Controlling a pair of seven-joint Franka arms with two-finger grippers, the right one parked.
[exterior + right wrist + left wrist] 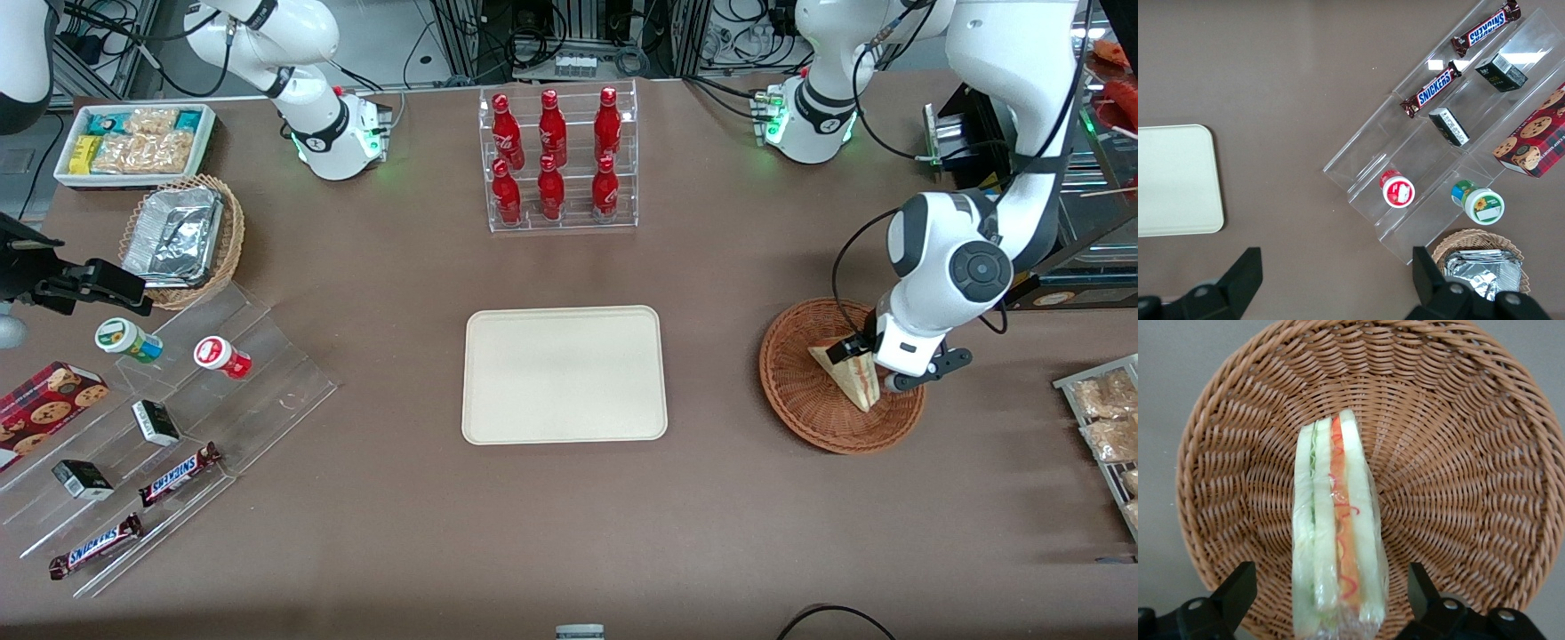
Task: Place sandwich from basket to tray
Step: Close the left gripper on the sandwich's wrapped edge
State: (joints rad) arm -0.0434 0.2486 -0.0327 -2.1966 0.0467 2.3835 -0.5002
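Note:
The sandwich (pixel 849 373), a clear-wrapped wedge of white bread with a red and green filling stripe, stands on edge in the round reddish-brown wicker basket (pixel 800 400) toward the working arm's end of the table. My left gripper (pixel 896 372) is above the basket over the sandwich. In the left wrist view the gripper (pixel 1331 579) is open, its two black fingers (pixel 1238 590) straddling the sandwich (pixel 1338 533) with a gap on each side, above the basket's weave (pixel 1451 453). The cream tray (pixel 564 373) lies bare at the table's middle.
A clear rack of red bottles (pixel 558 160) stands farther from the front camera than the tray. A stepped acrylic shelf (pixel 222 391) with snacks, a tan basket of foil containers (pixel 182 236) and a white snack bin (pixel 133 142) sit toward the parked arm's end. Bagged snacks (pixel 1107 427) lie beside the basket.

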